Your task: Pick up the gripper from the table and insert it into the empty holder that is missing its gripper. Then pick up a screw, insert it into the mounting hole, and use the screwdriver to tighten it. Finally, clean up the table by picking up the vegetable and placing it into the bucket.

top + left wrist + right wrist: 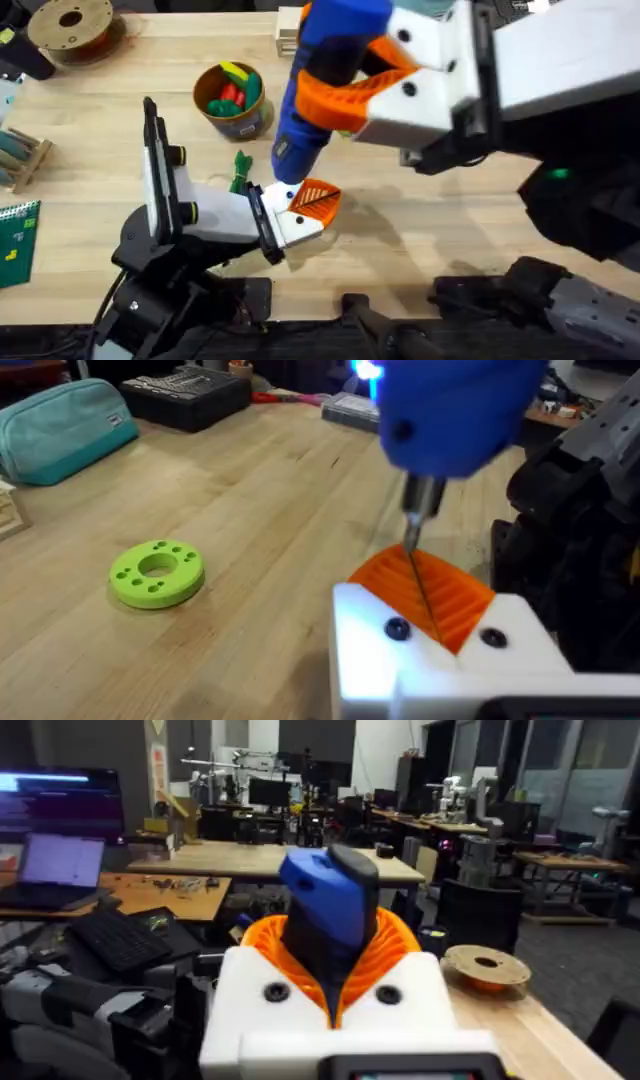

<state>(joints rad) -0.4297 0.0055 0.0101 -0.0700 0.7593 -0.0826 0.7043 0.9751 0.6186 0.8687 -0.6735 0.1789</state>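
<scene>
Right gripper point(385, 85) clamps the screwdriver point(300, 140), bit seemingly on the gripper point(315, 200) in the holder point(300, 228); keep it plumb, press lightly.

We list: screwdriver point(318, 75), blue, with a thin grey metal bit. Gripper point(316, 201), orange, ribbed face. Holder point(300, 228), white, with dark round screw heads. Right gripper point(395, 75), white mounts with orange ribbed pads. Bucket point(240, 118), dark with tan-yellow rim, holding red, yellow and green pieces. Vegetable point(241, 170), dark green. Table point(420, 240), light wood with plank grain. Disc point(157, 572), bright green. Pouch point(62, 428), teal.
</scene>
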